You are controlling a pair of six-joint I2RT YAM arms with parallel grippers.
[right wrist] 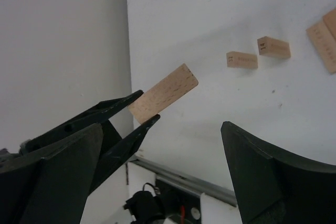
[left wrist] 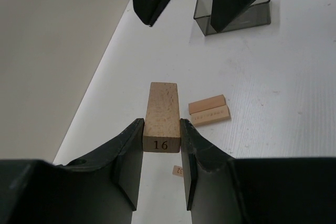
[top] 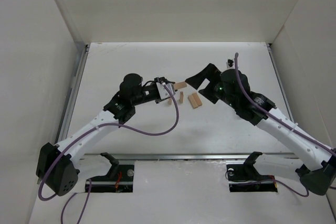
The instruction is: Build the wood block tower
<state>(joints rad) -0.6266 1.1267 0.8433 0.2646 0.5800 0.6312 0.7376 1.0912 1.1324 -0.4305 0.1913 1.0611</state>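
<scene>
My left pincer (left wrist: 161, 136) is pinching a wooden plank (left wrist: 161, 109) stamped 16 on its near end, with a pad pressed on each long face. From the right wrist view the plank hangs tilted in the air, off the table (left wrist: 273, 129). My right pincer (left wrist: 184, 24) is spread wide with nothing in it. It faces the left pincer from just beyond the plank's far end, and a grey translucent bin (left wrist: 233, 11) stands behind its fingers.

A pair of planks (left wrist: 209, 111) lies flat on the table, ahead of the left pincer's tips and a little to their right, touching along their long sides. Under the left pincer, between its fingers, I can see the corner of one single plank (left wrist: 177, 170). The right wrist view shows that one and a second single plank (right wrist: 273, 47) close together but not touching, both beside the pair.

I judge the tower barely begun — nothing is stacked on anything. At most the touching pair is a first layer, and I can't say whether it was set there on purpose. Plank 16 has yet to go down, presumably crosswise on the pair, so it must be turned and lowered level. The two singles then have to be gathered and laid above. No other planks show in these views — I can't tell how many layers are wanted.
</scene>
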